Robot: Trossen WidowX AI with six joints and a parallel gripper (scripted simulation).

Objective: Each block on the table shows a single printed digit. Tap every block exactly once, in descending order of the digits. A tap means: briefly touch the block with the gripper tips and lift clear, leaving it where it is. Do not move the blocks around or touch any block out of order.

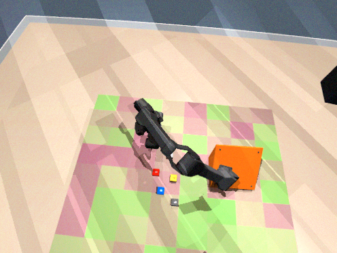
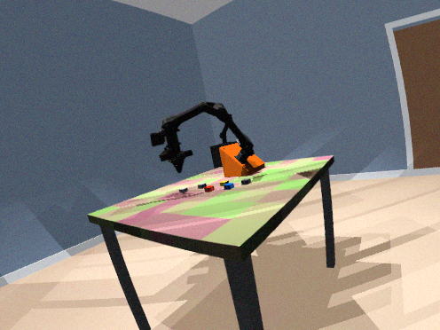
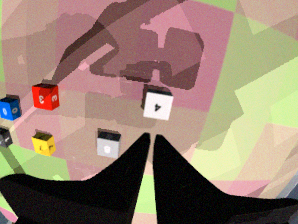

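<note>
Tapering to points: black pincer (image 2: 178, 171) (image 3: 152, 139).

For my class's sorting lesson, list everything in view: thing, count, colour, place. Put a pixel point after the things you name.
red block (image 1: 155, 172) (image 2: 209, 189) (image 3: 45, 97): one, red, on table
yellow block (image 1: 173, 178) (image 2: 223, 183) (image 3: 44, 144): one, yellow, on table
blue block (image 1: 160, 190) (image 2: 228, 186) (image 3: 9, 109): one, blue, on table
other blocks: three, white (image 2: 183, 191) (image 3: 158, 105), light grey (image 2: 202, 186) (image 3: 108, 146), dark grey (image 1: 174, 202) (image 2: 246, 182) (image 3: 4, 138), on table
table (image 1: 112, 200) (image 2: 191, 223) (image 3: 220, 55): one, green-pink-tan top, on floor
floor (image 1: 51, 75) (image 2: 377, 208): one, pale tan, beneath
orange box (image 1: 239, 164) (image 2: 231, 164): one, orange, on table
black object (image 1: 330, 89): one, black, top view's right edge
walls (image 2: 111, 89): two, blue-grey, behind
door (image 2: 423, 93): one, brown, right
arm (image 1: 157, 134) (image 2: 188, 116): one, black, above table
tool (image 1: 151, 143) (image 2: 178, 170) (image 3: 152, 139): one, black, arm's end
</note>
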